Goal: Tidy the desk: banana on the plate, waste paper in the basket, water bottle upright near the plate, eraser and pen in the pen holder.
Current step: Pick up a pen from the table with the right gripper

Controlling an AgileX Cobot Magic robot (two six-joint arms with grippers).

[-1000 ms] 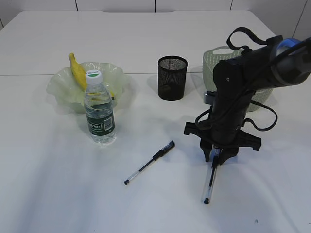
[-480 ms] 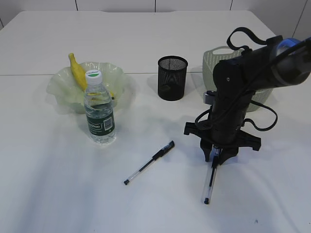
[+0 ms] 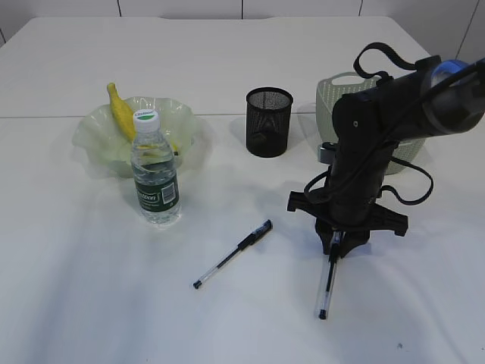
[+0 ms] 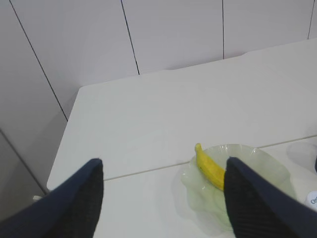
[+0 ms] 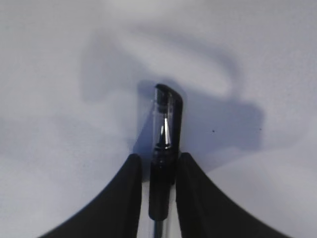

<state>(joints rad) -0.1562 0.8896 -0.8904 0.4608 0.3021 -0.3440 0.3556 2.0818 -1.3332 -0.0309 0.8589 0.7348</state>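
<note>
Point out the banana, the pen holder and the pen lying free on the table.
banana (image 3: 121, 111), exterior view, on the middle of the yellow fruit in the plate.
pen holder (image 3: 268, 130), exterior view, on the black mesh wall.
free pen (image 3: 233, 254), exterior view, on the middle of its barrel.

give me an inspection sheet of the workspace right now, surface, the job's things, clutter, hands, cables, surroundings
Surface: white table, two boards meeting at a seam.
Job's things: banana lies in the plate; water bottle stands upright in front of the plate; pen holder upright, contents unclear; basket behind the right arm; one pen lies loose on the table; second pen is between the right hand's fingers, tip on the table.
Clutter: nothing seen.
Hands: right hand closed around the second pen's cap end; left hand open, raised, empty.
Cables: black loops on the right arm.
Surroundings: white panelled wall.
</note>
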